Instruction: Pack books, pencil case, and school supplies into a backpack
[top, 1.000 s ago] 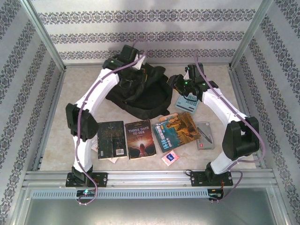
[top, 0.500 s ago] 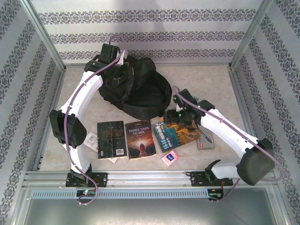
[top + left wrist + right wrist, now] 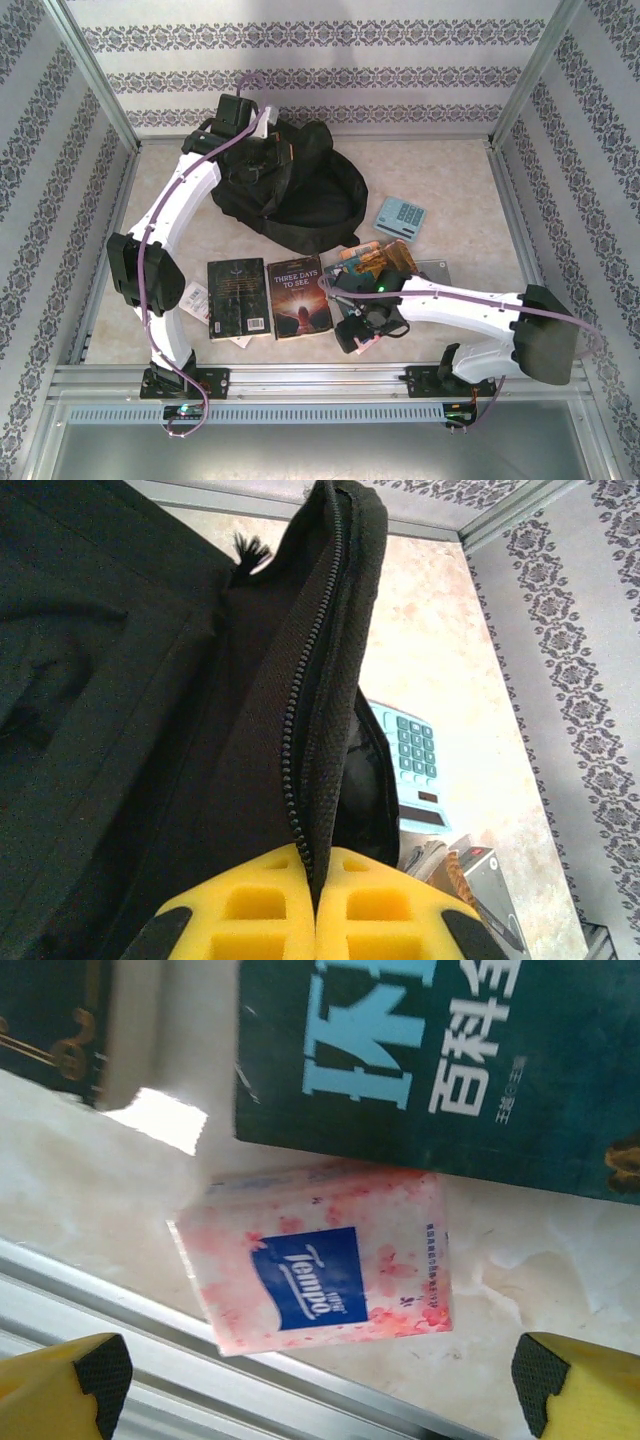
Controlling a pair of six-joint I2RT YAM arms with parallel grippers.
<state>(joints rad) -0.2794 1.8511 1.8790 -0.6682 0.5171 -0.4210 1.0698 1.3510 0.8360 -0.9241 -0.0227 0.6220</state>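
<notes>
On a beige marbled counter [image 3: 460, 190] boxed in by patterned wallpaper walls [image 3: 300, 80] and aluminium rails, the black backpack [image 3: 310, 205] lies far centre, long axis diagonal from far left to near right. Left fingers [image 3: 270, 910] are clamped on its zipper edge. Right fingers [image 3: 75, 1380] are spread wide, hovering over the Tempo tissue packet [image 3: 320, 1275], which is tilted by the near rail. The black paperback [image 3: 237, 298] and "Three Days to See" [image 3: 299, 297] lie side by side, long axes near-to-far. A light blue calculator [image 3: 400, 217] sits right of the backpack.
</notes>
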